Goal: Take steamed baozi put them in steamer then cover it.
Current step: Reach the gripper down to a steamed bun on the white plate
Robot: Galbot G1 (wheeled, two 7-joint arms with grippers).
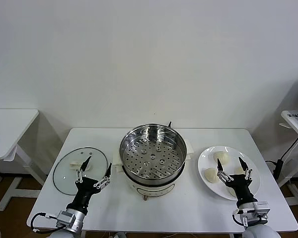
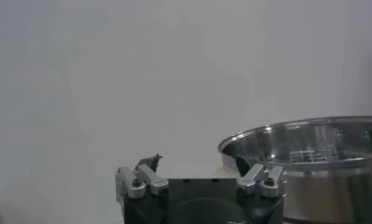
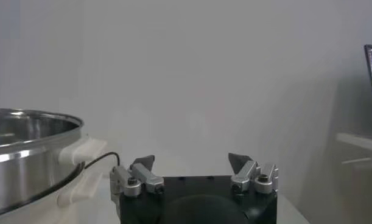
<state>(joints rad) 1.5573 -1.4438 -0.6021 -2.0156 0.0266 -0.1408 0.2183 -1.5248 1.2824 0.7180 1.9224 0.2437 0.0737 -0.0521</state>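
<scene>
Both black grippers stood nearest the camera, raised well above the white table [image 1: 154, 218], each with its jaws spread wide and holding nothing. The left gripper [image 1: 96, 171] hovered at the near rim of the flat round glass lid [image 1: 69, 173], which lay on the table just to the left of the pot. The right gripper [image 1: 233, 167] hovered over the flat round white plate [image 1: 253, 191], partly hiding what lay there. On that plate rested the small domed off-white steamed baozi [image 1: 221, 157]; two showed plainly, the others were partly hidden behind the jaws. At the table's centre stood the wide shiny stainless-steel steamer [image 1: 153, 156], its perforated tray bare. By this evidence no part of the task was complete: every bun remained to be moved, and the lid still awaited placing.
</scene>
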